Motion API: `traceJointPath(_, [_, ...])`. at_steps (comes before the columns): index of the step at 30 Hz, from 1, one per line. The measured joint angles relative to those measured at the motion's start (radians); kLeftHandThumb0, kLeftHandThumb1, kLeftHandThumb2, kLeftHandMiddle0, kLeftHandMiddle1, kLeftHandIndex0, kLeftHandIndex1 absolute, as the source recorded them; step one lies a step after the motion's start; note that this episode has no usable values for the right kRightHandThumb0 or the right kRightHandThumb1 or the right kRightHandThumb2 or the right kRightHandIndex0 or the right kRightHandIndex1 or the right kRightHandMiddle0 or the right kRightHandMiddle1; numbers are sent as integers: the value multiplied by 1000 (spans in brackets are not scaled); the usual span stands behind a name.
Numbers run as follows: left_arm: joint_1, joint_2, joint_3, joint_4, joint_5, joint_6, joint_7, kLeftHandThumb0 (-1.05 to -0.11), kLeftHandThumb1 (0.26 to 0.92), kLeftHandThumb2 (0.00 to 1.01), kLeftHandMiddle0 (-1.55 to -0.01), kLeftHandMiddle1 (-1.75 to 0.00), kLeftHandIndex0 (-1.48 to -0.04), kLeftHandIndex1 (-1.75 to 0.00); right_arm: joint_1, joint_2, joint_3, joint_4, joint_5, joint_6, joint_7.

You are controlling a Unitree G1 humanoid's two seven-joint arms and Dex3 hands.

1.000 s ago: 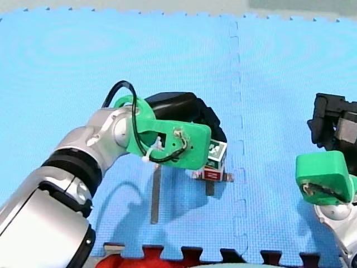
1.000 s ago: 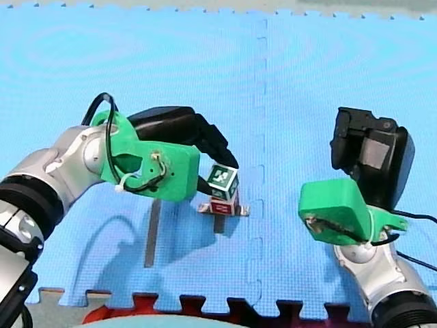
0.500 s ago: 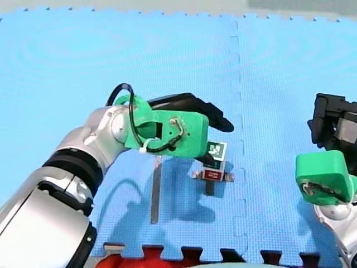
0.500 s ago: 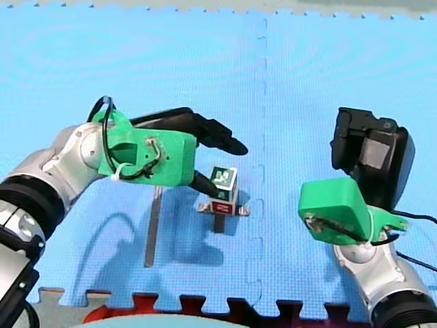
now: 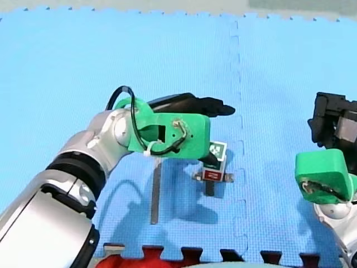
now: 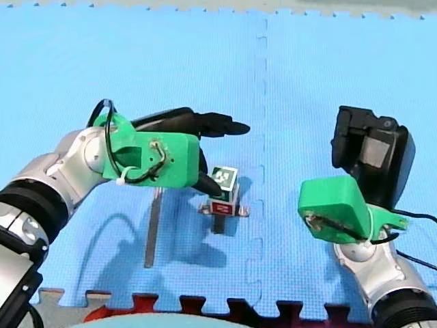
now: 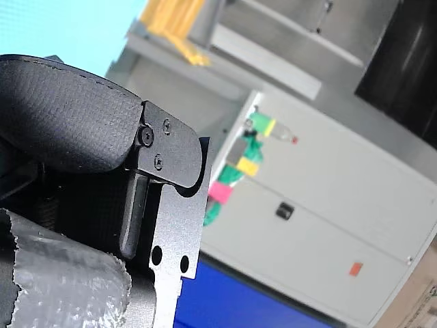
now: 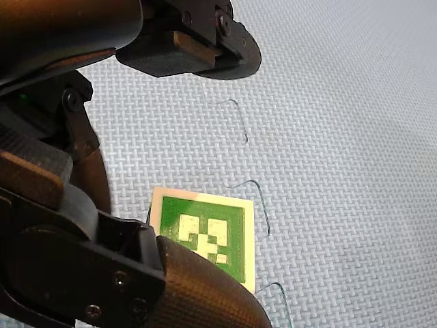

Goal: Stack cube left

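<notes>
Left hand (image 6: 194, 124) had released since a second earlier: now empty, uncurled, just beside green cube (image 6: 223, 178). Green cube sat atop red cube (image 6: 220, 207) on mat (image 6: 307, 68). Right hand (image 6: 369, 156) unmoved at right, open and empty.

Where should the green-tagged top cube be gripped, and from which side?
Probably by two opposite side faces, coming from above: the green-tagged cube sits on the red cube with its top face uncovered. The left hand hovers close by it; the right hand is off to the right.
</notes>
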Motion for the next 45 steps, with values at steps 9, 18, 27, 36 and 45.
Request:
traceJointPath(9, [-2, 29, 30, -2, -26, -48, 18, -1048, 920, 13, -684, -102, -315, -23, -6, -2, 6, 11, -3, -5, -11])
traceJointPath(18, [-58, 174, 96, -135, -79, -53, -27, -1048, 921, 25, -810, -1087, -261, -4, -7, -7, 5, 35, 5, -26, -5])
traceJointPath(27, [-42, 219, 136, -156, -125, -93, -25, -1048, 921, 71, -779, -1746, -294, -18, -8, -14, 5, 53, 9, -38, 1])
traceJointPath(36, [-2, 272, 184, -121, -161, -104, 15, -1048, 921, 246, -836, -1746, -362, -30, -3, -20, 3, 53, 15, -45, 16])
traceJointPath(45, [115, 225, 304, -27, -250, -248, 222, -1048, 921, 517, -865, -1746, -543, -57, 8, -44, -9, 53, 34, -64, 54])
